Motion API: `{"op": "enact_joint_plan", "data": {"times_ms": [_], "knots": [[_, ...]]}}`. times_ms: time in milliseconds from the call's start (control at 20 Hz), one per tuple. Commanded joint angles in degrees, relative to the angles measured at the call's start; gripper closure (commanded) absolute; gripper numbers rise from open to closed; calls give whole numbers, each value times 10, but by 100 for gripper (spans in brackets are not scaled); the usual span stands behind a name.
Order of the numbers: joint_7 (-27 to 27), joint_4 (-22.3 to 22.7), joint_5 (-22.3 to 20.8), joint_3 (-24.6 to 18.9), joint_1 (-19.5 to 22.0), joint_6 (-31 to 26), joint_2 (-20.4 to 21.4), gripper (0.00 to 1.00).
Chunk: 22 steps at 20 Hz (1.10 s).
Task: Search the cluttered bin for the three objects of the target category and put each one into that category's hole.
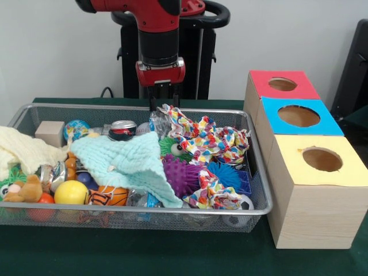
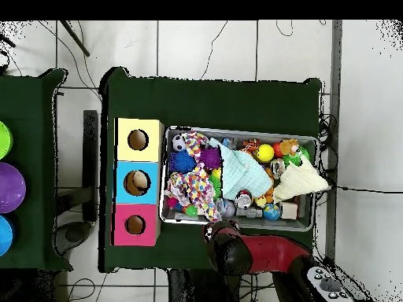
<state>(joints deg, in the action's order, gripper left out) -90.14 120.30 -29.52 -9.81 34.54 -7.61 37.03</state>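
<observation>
Front view, nearest the camera: the bin (image 1: 138, 211) lies long across the green bench (image 1: 172, 253), well forward of and below my claw (image 1: 164, 98). At its near rim, a clear creased bottle (image 1: 144, 199) with a blue label shows partly under the pale green cloth (image 1: 129, 164), well out from my claw toward the camera. Beside it sit a yellow ball (image 1: 71, 192) and a purple spiky ball (image 1: 179, 175). A speckled multicoloured cloth (image 1: 210, 141) sprawls just below and to the camera-right of my claw. Off to that same side stand the three wooden boxes, the blue-topped one between the yellow and the red; its hole (image 1: 298, 116) is well apart from my claw. Farther back, a crushed drink can (image 1: 122, 130) lies near the far rim, close to my claw on the camera-left. Another clear bottle (image 1: 159, 122) seems to lie right under my claw's tips, though I cannot be sure of it. My claw hangs over the far rim, fingers pointing down; I cannot tell whether it is gripping anything.
</observation>
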Motion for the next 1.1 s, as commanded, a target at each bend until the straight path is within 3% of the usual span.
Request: {"op": "enact_joint_plan", "data": {"times_ms": [50, 1100], "knots": [[-36, -152, -24, -54, 8, 72, -144, 0], [-39, -150, -26, -55, 10, 82, -145, 0]]}}
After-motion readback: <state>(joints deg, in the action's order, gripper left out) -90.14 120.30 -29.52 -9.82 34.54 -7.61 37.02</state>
